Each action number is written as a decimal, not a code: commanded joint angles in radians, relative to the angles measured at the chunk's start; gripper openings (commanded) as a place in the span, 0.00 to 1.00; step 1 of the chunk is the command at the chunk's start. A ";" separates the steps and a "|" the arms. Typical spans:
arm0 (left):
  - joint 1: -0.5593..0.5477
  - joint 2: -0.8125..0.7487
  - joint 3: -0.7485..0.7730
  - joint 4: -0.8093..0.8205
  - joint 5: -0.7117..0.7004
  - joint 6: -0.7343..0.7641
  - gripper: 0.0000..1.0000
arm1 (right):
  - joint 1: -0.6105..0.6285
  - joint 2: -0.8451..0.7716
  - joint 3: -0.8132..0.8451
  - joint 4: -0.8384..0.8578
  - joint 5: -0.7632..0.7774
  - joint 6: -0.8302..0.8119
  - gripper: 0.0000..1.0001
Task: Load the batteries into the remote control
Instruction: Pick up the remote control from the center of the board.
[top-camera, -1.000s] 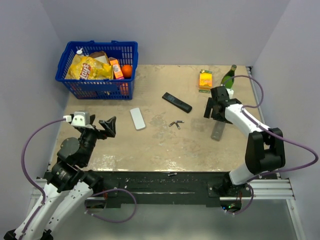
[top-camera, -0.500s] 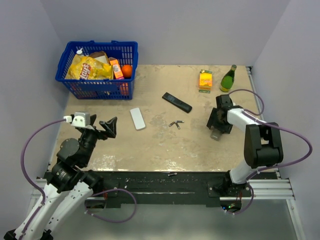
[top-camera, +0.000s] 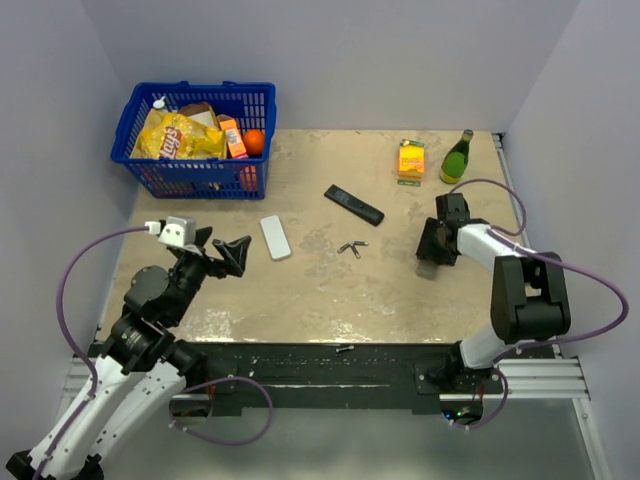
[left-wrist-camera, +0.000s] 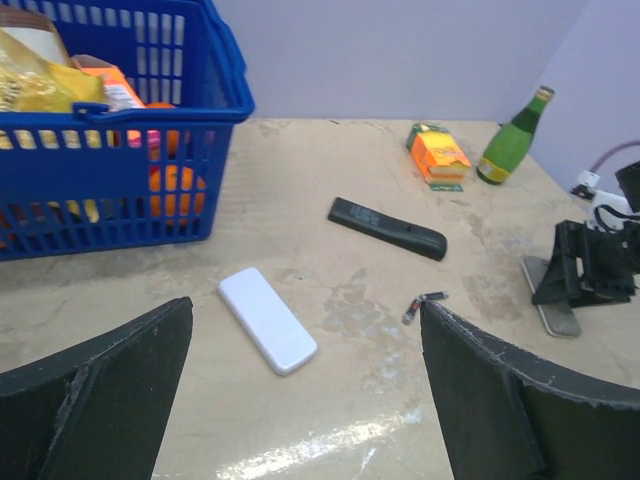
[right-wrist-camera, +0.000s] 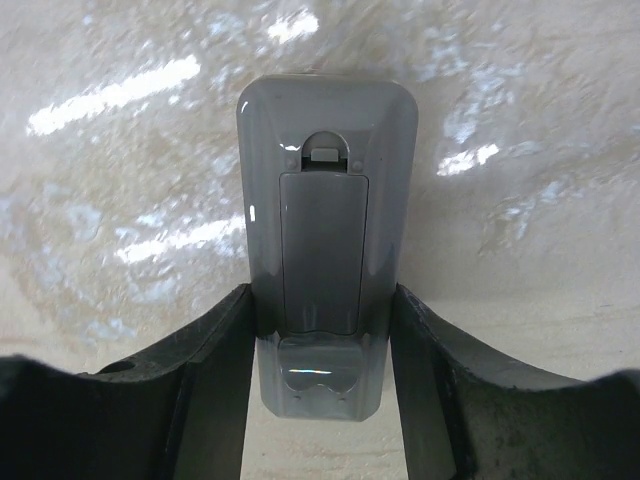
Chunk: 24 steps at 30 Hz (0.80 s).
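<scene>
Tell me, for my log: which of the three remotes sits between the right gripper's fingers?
The grey remote, back up; white remote and black remote lie elsewhere.

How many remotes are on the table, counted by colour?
Black remote: 1
White remote: 1
Grey remote: 1
Total: 3

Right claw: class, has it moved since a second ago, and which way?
Yes. The right claw has shifted toward the bottom of the top view, away from the green bottle, and now straddles the grey remote.
</scene>
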 joint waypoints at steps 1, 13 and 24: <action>0.000 0.062 -0.001 0.086 0.138 -0.081 0.99 | 0.039 -0.100 -0.027 0.078 -0.112 -0.099 0.05; -0.001 0.244 -0.122 0.400 0.330 -0.345 0.99 | 0.484 -0.370 -0.076 0.352 -0.238 -0.249 0.02; 0.000 0.361 -0.101 0.618 0.581 -0.226 1.00 | 0.725 -0.440 -0.111 0.655 -0.500 -0.325 0.01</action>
